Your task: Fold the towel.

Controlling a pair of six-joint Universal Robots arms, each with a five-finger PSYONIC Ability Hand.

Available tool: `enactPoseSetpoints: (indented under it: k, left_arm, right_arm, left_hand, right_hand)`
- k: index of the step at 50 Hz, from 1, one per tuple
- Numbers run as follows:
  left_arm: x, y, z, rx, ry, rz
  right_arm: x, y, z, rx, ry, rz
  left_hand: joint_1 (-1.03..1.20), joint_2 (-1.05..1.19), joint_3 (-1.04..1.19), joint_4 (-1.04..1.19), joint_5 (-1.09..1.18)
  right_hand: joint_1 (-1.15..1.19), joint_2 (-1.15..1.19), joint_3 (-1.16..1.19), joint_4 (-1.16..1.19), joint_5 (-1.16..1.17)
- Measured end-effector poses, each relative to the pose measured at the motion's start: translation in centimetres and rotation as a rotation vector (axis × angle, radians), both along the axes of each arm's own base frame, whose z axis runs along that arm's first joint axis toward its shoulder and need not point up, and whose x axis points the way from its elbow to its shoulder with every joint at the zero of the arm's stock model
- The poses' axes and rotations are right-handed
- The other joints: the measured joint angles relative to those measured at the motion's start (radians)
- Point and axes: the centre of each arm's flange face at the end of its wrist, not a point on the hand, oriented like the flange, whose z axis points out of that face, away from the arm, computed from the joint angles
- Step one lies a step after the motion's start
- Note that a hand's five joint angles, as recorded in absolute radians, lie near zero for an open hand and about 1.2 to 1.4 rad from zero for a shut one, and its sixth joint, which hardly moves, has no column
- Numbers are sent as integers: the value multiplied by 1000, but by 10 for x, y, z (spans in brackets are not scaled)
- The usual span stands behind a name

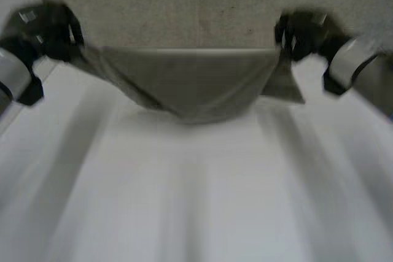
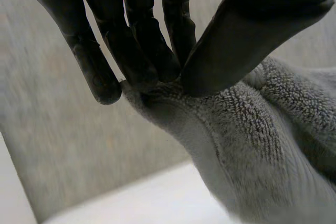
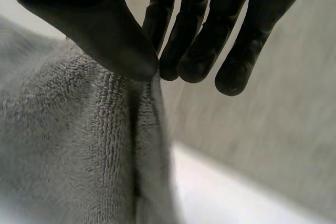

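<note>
Towel (image 1: 190, 84) hung between left hand (image 1: 52, 26) at nine o'clock and right hand (image 1: 301, 32) at three, corners pinched, seemingly for folding.

- The head view looks down from behind and between the arms onto the white desk (image 1: 196, 213), black left hand (image 1: 52, 26), black right hand (image 1: 301, 29) and grey terry towel (image 1: 190, 84).
- Each wrist view looks along its own palm, very near the fingers (image 2: 126, 45) at a towel corner.
- All three views share the towel and desk.
</note>
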Motion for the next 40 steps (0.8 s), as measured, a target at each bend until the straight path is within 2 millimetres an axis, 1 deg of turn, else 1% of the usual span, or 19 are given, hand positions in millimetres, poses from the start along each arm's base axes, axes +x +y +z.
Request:
enactPoseSetpoints:
  k: [2, 3, 4, 7, 10, 13, 16, 18, 19, 22, 25, 28, 30, 33, 34, 35, 37, 38, 40]
  left_arm:
    - [0, 2, 30, -55, 43, -4]
    - [0, 3, 37, -68, 52, -6]
    - [1, 5, 51, -96, 70, -9]
    - [1, 9, 79, -153, 105, -15]
    - [2, 12, 95, -189, 126, -19]
    - [3, 12, 100, -198, 134, -17]
    - [5, 8, 95, -181, 133, -7]
    - [8, 2, 84, -152, 127, 5]
    - [11, -3, 74, -123, 121, 16]
    - [15, -15, 52, -59, 109, 37]
    - [20, -36, 18, 33, 94, 61]
    - [21, -55, -1, 68, 88, 71]
    - [21, -71, -6, 63, 89, 76]
    - [19, -96, 7, -15, 102, 82]
    - [19, -100, 12, -34, 106, 83]
    - [18, -106, 21, -73, 113, 86]
    - [15, -115, 51, -179, 136, 94]
    - [14, -116, 58, -205, 143, 96]
    - [11, -115, 87, -299, 170, 101]
  right_arm:
    - [-4, 12, 50, -108, -42, 14]
    - [-5, 16, 60, -131, -50, 18]
    - [-7, 23, 80, -172, -65, 25]
    - [-10, 41, 123, -257, -92, 45]
    - [-11, 54, 146, -296, -101, 61]
    - [-10, 57, 150, -289, -93, 72]
    - [-6, 51, 137, -241, -62, 79]
    - [-3, 44, 124, -205, -31, 82]
    - [1, 38, 109, -174, 4, 86]
    - [7, 29, 86, -138, 69, 93]
    - [19, 17, 56, -118, 164, 107]
    - [29, 3, 41, -141, 220, 101]
    - [34, -10, 36, -181, 245, 76]
    - [41, -31, 46, -299, 246, 2]
    - [42, -34, 49, -321, 242, -10]
    - [44, -39, 57, -371, 231, -37]
    - [47, -44, 78, -489, 192, -90]
    - [48, -44, 85, -521, 178, -102]
    - [51, -38, 115, -648, 116, -133]
  left_hand:
    - [0, 0, 0, 0, 0]
    - [0, 0, 0, 0, 0]
    - [0, 0, 0, 0, 2]
    - [1, 0, 0, 0, 9]
    - [1, 0, 0, 0, 11]
    - [1, 0, 0, 0, 14]
    - [1, 0, 0, 0, 14]
    - [1, 0, 0, 0, 14]
    - [1, 0, 0, 0, 14]
    - [1, 0, 0, 0, 14]
    - [1, 0, 0, 0, 14]
    - [1, 0, 0, 0, 14]
    - [1, 0, 0, 0, 14]
    - [1, 0, 0, 0, 14]
    - [2, 0, 0, 0, 14]
    - [7, 0, 0, 0, 14]
    - [20, 0, 0, 0, 21]
    - [20, 0, 0, 0, 21]
    - [20, 0, 0, 0, 23]
  right_hand:
    - [0, 0, 0, 0, 0]
    - [0, 0, 0, 0, 0]
    - [0, 0, 0, 0, 0]
    - [0, 3, 0, 1, 0]
    - [0, 3, 0, 1, 0]
    - [0, 3, 0, 1, 0]
    - [0, 3, 3, 1, 0]
    - [0, 3, 3, 1, 0]
    - [0, 3, 3, 1, 0]
    - [1, 3, 3, 1, 0]
    - [1, 3, 3, 1, 0]
    - [1, 3, 3, 2, 0]
    - [1, 3, 3, 2, 0]
    - [1, 18, 3, 2, 0]
    - [1, 18, 3, 2, 0]
    - [1, 18, 3, 2, 0]
    - [1, 18, 3, 2, 0]
    - [2, 18, 3, 2, 0]
    - [2, 18, 4, 2, 0]
